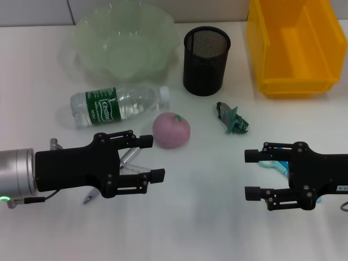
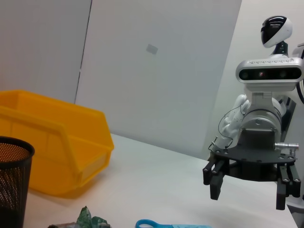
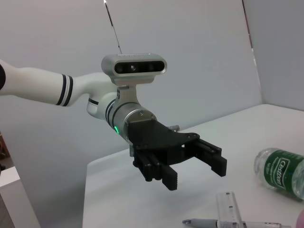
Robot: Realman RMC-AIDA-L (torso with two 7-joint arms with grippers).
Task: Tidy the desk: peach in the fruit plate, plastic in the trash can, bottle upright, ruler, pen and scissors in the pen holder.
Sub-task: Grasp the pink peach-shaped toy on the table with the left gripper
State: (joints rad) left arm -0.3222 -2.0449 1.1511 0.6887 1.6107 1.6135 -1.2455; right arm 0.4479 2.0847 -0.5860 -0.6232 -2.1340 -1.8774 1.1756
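I see the peach [image 1: 171,130] just ahead of my left gripper [image 1: 147,158], whose jaws stand open and empty. From the peach, the fruit plate [image 1: 81,51] lies beyond the toppled bottle [image 1: 117,106]. My right gripper [image 1: 251,174], also open, is farther off.

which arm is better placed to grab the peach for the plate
Left, probably. The open left gripper hovers right beside the peach, on the side away from the fruit plate. The right gripper, also open, sits farther off.

White desk [image 1: 206,228]: bottle [image 1: 117,104], peach [image 1: 171,130], plastic [image 1: 232,119], pen holder [image 1: 206,61].
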